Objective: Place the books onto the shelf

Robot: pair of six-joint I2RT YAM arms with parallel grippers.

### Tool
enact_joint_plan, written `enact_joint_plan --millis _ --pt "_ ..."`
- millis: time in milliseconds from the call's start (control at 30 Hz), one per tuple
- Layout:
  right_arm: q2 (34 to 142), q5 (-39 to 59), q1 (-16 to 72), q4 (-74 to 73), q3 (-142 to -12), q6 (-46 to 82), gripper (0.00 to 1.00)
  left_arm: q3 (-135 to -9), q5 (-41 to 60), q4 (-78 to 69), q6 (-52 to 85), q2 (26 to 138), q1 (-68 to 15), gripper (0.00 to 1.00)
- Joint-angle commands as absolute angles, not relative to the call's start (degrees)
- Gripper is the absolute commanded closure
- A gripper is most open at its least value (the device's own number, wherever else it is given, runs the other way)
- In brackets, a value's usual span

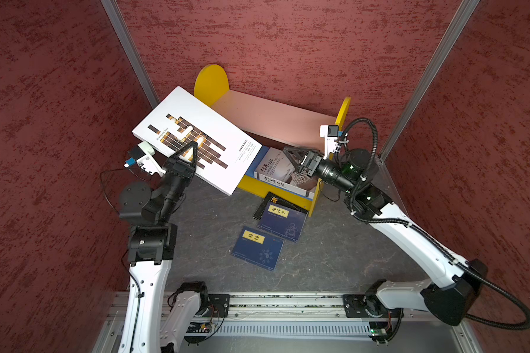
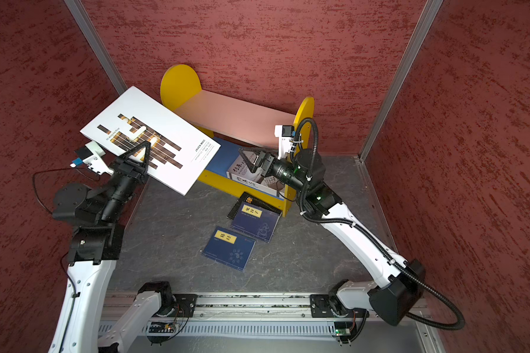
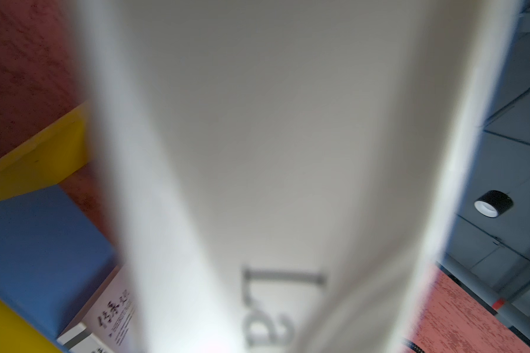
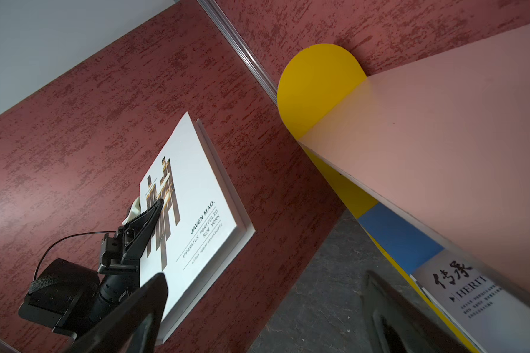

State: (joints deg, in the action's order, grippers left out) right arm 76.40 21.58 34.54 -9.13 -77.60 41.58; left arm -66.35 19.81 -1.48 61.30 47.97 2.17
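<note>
Red walls [image 1: 288, 36] around white "JAVEN MAO." book [image 1: 196, 107]

Brown-bar white bk [image 1: 218, 134] tilted aloft, front of shelf [image 1: 273, 117].

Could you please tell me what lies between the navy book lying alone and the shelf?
In both top views, the second navy book, lying partly on the black book.

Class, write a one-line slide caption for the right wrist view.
The left gripper holds the white portfolio book aloft near the yellow-sided shelf.
</note>
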Motion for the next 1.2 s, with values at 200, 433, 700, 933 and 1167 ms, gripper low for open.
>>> enact_joint_plan --millis 200,433,700,933,1167 --pt "82.41 28.50 34.21 -16.46 -85.89 46.50 0.01 -70.17 11.19 -20.02 57.96 57.33 -7.79 0.79" --pt "86.70 32.54 34.28 -23.87 -87.86 50.47 0.01 -74.92 8.04 -26.03 60.00 65.10 -10.68 0.79" --pt "90.31 33.30 34.52 -23.75 -91.01 52.25 0.01 -77.59 6.59 -30.08 62.23 69.83 -13.15 0.79" --pt "94.02 35.54 35.26 -26.19 -94.97 53.35 0.02 -77.76 5.92 -32.19 64.58 72.70 -14.92 0.79" --pt "95.43 35.90 35.34 -26.24 -96.47 53.26 0.17 -77.72 5.05 -33.70 65.89 74.70 -16.65 0.75"
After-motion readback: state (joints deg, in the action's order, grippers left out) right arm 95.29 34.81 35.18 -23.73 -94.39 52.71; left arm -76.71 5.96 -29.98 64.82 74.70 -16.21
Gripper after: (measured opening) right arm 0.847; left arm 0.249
